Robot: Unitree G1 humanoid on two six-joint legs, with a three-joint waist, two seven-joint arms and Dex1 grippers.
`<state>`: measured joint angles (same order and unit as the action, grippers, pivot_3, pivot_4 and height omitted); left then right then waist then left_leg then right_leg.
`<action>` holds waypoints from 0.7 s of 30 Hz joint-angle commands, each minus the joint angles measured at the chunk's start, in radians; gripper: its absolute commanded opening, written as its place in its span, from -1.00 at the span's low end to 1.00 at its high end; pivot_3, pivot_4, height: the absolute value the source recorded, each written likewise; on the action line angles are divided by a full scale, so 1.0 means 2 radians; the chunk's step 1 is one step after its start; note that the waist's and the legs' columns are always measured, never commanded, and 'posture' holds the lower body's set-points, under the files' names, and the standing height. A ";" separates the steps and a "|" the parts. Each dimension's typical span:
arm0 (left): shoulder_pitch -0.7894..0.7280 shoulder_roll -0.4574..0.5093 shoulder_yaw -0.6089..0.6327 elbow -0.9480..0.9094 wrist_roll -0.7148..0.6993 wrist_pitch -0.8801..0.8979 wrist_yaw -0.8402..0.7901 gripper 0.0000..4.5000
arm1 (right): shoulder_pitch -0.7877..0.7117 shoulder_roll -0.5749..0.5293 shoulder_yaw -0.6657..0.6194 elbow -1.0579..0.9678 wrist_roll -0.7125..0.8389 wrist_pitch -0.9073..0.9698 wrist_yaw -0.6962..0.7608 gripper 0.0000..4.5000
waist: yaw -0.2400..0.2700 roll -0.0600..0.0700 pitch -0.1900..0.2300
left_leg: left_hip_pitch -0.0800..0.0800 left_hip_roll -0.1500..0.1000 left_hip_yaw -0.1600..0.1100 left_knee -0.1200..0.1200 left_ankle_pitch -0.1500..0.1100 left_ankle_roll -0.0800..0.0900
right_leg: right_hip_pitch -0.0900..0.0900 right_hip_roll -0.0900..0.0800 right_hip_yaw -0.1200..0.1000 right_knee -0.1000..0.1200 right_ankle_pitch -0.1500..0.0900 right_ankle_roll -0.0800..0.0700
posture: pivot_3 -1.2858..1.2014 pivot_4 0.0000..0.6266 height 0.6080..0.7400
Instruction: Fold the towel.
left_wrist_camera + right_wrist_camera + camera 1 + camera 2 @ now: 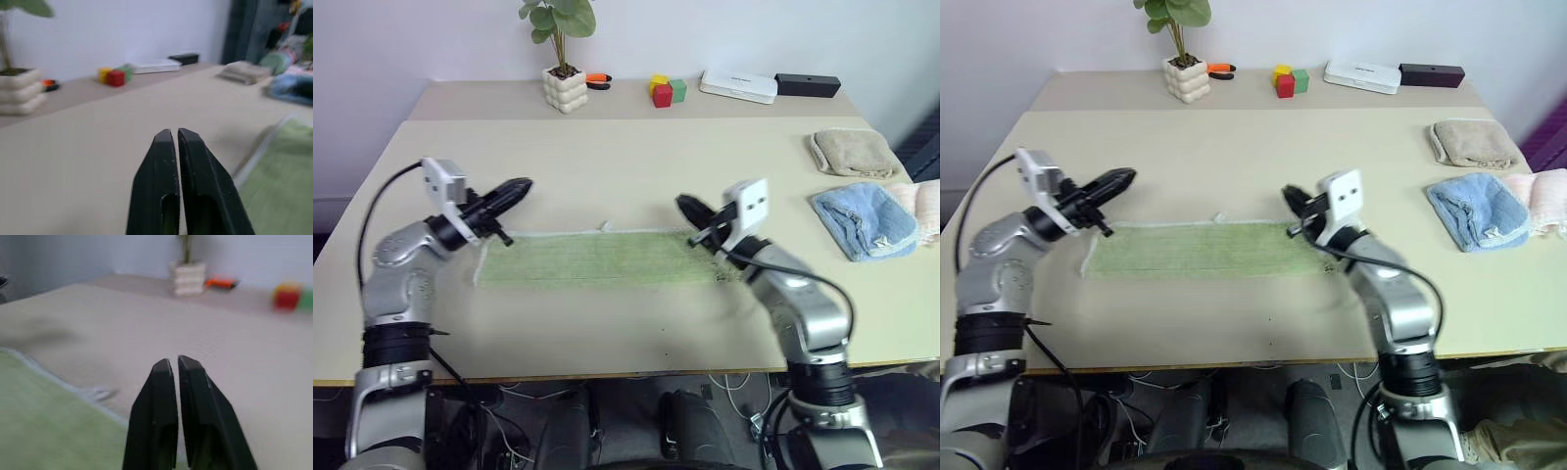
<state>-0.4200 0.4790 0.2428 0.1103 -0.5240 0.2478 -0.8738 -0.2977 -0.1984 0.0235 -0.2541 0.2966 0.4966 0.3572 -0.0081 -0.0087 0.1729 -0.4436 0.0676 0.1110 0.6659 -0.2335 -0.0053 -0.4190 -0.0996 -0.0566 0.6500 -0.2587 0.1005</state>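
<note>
A: Where is the towel [597, 258] lying?

B: Flat on the beige table [636, 166], a long green strip across the lower middle of the left eye view, with a pale trim along its far edge. It looks already doubled lengthwise.

A: How would you expect it to handle?

B: Light and limp, I'd judge; terry cloth, so not slippery and nothing fragile. It will sag from wherever it is pinched, so the two short ends or their corners look like the places to take hold, one per arm.

A: And the arms?

B: The left gripper [521, 187] hovers above the towel's left end, pointing towards the middle of the frame and slightly up. The right gripper [685, 207] sits over the right end, pointing roughly level towards the left. Both pairs of fingers are pressed together with nothing between them; the left wrist view and right wrist view show bare tips.
</note>
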 commanded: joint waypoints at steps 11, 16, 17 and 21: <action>0.090 -0.017 -0.021 0.041 0.074 -0.032 0.092 -1.00 | 0.032 -0.018 -0.046 0.113 -0.101 -0.053 -0.125 -0.98 | 0.000 -0.001 -0.002 | 0.000 0.000 -0.001 -0.001 0.000 0.000 | 0.000 0.000 0.000 0.000 0.000 0.000 | 0.03 -0.52 0.92; 0.065 0.027 0.016 0.085 0.067 -0.055 0.080 -1.00 | 0.036 -0.055 -0.066 0.131 -0.111 -0.076 -0.116 -0.98 | -0.001 -0.001 -0.002 | 0.000 0.000 -0.001 -0.001 0.000 0.000 | 0.000 0.000 0.000 -0.001 0.000 0.000 | 0.03 -0.52 0.92; 0.063 0.034 0.019 0.093 0.069 -0.061 0.078 -1.00 | 0.034 -0.062 -0.071 0.133 -0.109 -0.079 -0.114 -0.98 | -0.001 -0.001 -0.002 | 0.000 0.000 -0.001 -0.001 0.000 0.000 | 0.000 0.000 0.000 -0.001 0.000 0.000 | 0.03 -0.52 0.92; 0.057 0.044 0.029 0.098 0.055 -0.046 0.071 -1.00 | 0.032 -0.078 -0.077 0.135 -0.104 -0.086 -0.098 -0.98 | -0.001 -0.001 -0.002 | 0.000 0.000 -0.001 -0.001 0.000 0.000 | 0.000 0.000 0.000 -0.001 0.000 0.000 | 0.03 -0.52 0.92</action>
<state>-0.2876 0.5589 0.2852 0.3135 -0.3929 0.1510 -0.7209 -0.2354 -0.3448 -0.1098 0.0236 0.0893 0.3405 0.1481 -0.0101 -0.0115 0.1692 -0.4430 0.0679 0.1097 0.6640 -0.2335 -0.0056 -0.4188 -0.0992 -0.0572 0.6484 -0.2589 0.1000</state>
